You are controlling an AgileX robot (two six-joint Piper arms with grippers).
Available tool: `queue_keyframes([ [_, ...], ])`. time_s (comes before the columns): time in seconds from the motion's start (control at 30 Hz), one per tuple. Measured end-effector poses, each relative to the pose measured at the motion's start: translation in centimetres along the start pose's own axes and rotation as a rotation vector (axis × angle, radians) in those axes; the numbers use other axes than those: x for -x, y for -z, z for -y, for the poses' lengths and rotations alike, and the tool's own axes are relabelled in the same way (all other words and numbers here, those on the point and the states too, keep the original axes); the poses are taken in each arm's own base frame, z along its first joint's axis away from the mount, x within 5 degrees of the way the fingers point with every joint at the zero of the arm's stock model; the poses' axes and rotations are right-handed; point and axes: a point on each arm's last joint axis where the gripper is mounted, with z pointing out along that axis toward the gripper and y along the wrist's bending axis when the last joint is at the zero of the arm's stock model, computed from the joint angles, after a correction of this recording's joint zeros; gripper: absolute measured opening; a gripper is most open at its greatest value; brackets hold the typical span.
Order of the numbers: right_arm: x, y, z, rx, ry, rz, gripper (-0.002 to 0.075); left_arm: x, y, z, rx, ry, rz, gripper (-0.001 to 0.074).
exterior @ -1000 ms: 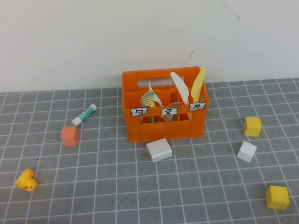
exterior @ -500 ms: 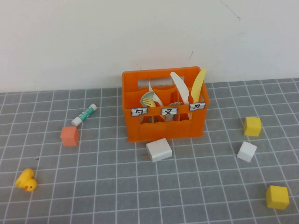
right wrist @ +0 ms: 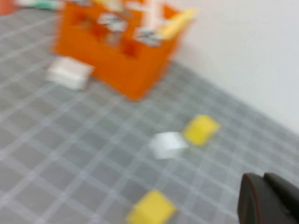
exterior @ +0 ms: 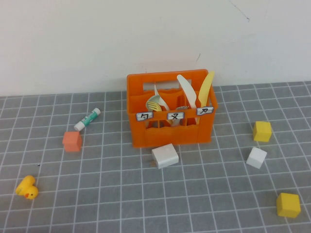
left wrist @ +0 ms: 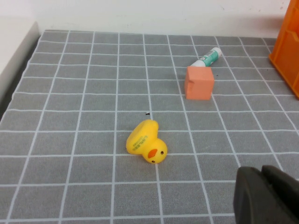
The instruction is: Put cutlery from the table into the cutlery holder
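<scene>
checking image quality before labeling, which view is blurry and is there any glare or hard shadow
Right wrist view: blurred throughout, smearing the orange crate and blocks; the shut right gripper is a dark shape at the edge. Left wrist view: sharp, the yellow duck crisp with a faint shadow, the shut left gripper at the corner. High view: even, soft light, no glare; the cutlery labels show clearly.

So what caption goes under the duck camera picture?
Shut left gripper near a toppled yellow duck, orange block and glue stick.

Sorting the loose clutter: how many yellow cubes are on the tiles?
2. One yellow cube lies right of the orange crate; another yellow cube sits at the near right corner. None seems hidden.
</scene>
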Motion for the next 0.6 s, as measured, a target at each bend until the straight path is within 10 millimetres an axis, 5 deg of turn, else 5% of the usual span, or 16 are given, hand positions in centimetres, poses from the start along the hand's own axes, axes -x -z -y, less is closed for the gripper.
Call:
queue_keyframes([
  [0.3,-4.0,-1.0,0.0,-0.302,-0.036,0.020,-0.0001,0.0,0.0,0.0,0.001,-0.002,0.000,-0.0001],
  [0.6,-7.4,-2.7,-0.7,-0.335,-0.095,-0.049,-0.0001,0.0,0.0,0.0,0.001,-0.005,0.000,-0.0001],
])
